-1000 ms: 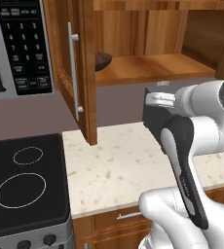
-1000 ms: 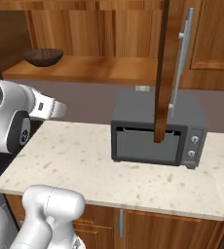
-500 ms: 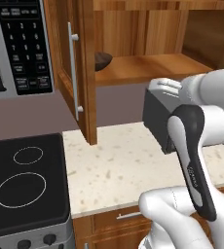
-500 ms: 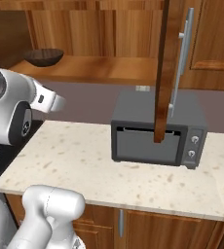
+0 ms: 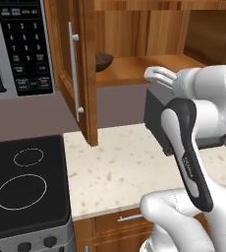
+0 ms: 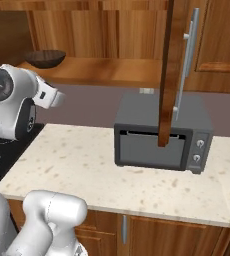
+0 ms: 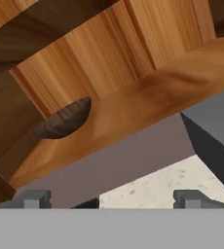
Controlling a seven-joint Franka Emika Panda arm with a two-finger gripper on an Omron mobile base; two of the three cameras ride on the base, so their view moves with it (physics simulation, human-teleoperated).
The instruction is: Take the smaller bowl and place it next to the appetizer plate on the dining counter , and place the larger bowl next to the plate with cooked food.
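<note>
The smaller bowl [image 5: 103, 60], dark brown and shallow, sits at the left end of the open cabinet's wooden shelf [image 5: 144, 66]; it also shows in the right base view [image 6: 46, 57] and in the hand view [image 7: 65, 119]. My gripper [image 5: 156, 75] hangs in the air in front of the shelf, to the right of the bowl and about level with the shelf edge, well apart from it. In the right base view the gripper [image 6: 54, 97] points toward the cabinet. In the hand view the gripper [image 7: 113, 199] is open, its fingertips [image 7: 36, 198] wide apart with nothing between them.
A grey toaster oven [image 6: 159, 137] stands on the beige speckled counter [image 6: 82, 165] under the shelf. The cabinet doors hang open, one at the left [image 5: 78, 74] and one at the right [image 6: 179, 65]. A microwave [image 5: 16, 44] and a black stovetop [image 5: 26, 182] lie to the left.
The arm has lifted the hand up from in front of the toaster oven to about shelf height. The jaws stayed open and the bowl has not moved.
</note>
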